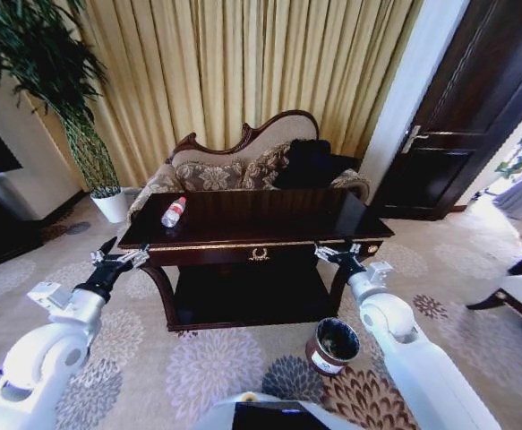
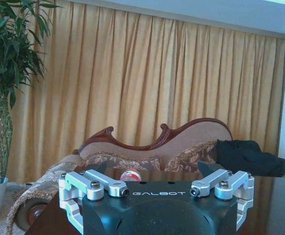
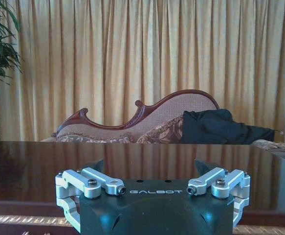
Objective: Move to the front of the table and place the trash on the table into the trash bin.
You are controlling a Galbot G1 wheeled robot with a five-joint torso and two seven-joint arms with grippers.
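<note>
The dark glossy table (image 1: 269, 222) with gold trim stands straight ahead. The trash, a clear bottle with a red cap and red label (image 1: 173, 212), lies on its side at the table's far left corner. In the left wrist view its red cap (image 2: 130, 175) peeks up just beyond the gripper body. On the carpet in front of the table's right front leg sits the small brown trash bin (image 1: 334, 345), black inside. My left gripper (image 1: 117, 260) hovers open before the table's left front corner. My right gripper (image 1: 343, 253) is open at the right front corner, a little above the tabletop (image 3: 34, 166).
Behind the table is a carved sofa (image 1: 243, 166) with dark cloth (image 1: 310, 161) on it, against gold curtains. A potted plant (image 1: 108, 202) stands back left, a dark door (image 1: 457, 125) back right, and a chair (image 1: 520, 296) at the right edge.
</note>
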